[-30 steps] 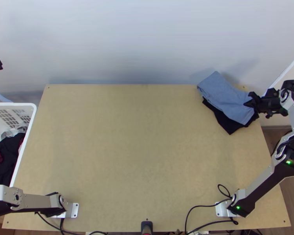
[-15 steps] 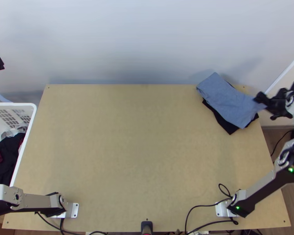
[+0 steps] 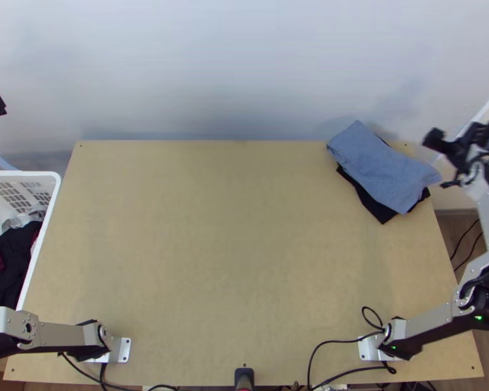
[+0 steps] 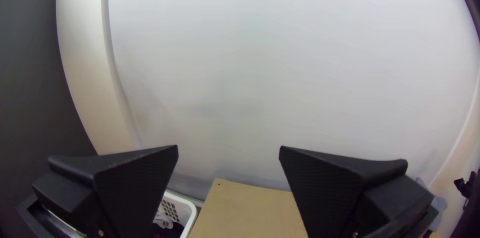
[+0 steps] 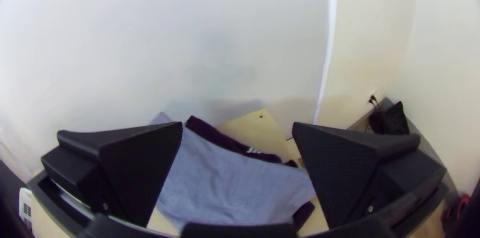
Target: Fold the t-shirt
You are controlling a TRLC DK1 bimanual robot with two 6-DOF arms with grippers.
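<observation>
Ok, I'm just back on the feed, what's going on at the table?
Neither arm is holding anything. The blue-grey cloth lies folded on top of a black cloth at the far right corner of the table. The right gripper is open, up beside that stack. The left gripper is open too, out over the left side near the white basket, which has dark and red clothes in it.

The light-blue folded garment (image 3: 383, 163) is matt, soft-looking cloth, the black folded garment (image 3: 377, 208) beneath it matt cloth too, the pale rectangular table (image 3: 231, 241) smooth matt wood, the white latticed basket (image 3: 39, 174) smooth plastic, and the right arm's straight silver-grey link (image 3: 430, 323) dull metal.
</observation>
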